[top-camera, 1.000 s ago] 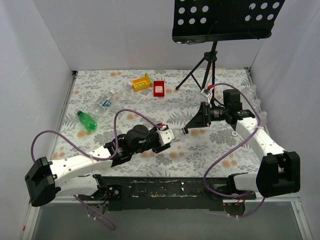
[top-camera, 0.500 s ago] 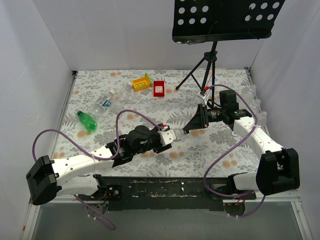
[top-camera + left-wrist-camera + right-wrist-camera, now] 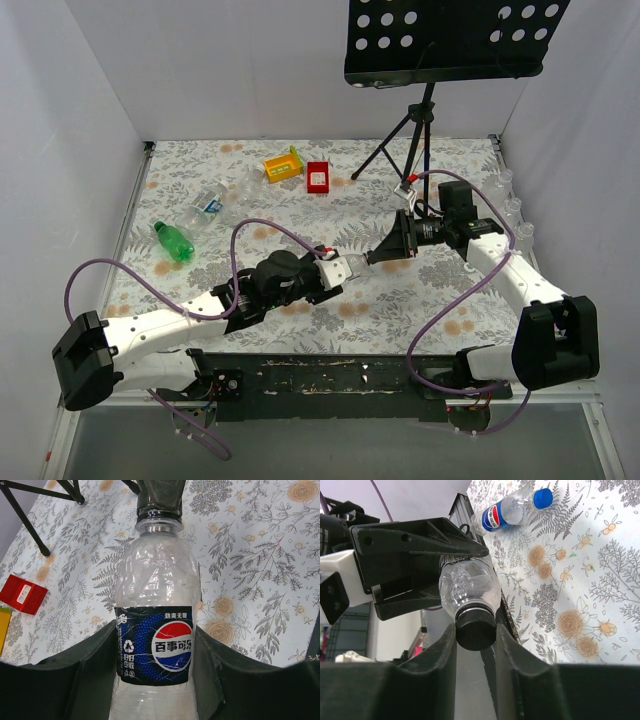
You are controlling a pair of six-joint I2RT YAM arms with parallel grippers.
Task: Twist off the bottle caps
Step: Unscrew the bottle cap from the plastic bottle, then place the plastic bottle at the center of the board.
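Now that your right tool [image 3: 374, 257] has closed from wide to narrow, it pinches the black cap [image 3: 476, 629] of the Pepsi bottle [image 3: 155, 575], which your left tool [image 3: 335, 272] grips by the label above the middle of the table [image 3: 430, 300]; twisting can likely begin. Count one held bottle, one green bottle [image 3: 172, 242] and one blue-capped Pepsi bottle [image 3: 515, 509] lying far left, perhaps another clear bottle nearby, too faint to confirm, plus one yellow tray [image 3: 283, 165] and one red tray [image 3: 318, 177].

Cap [image 3: 476, 629] sides hidden, bottle [image 3: 155, 580] btm cropped.
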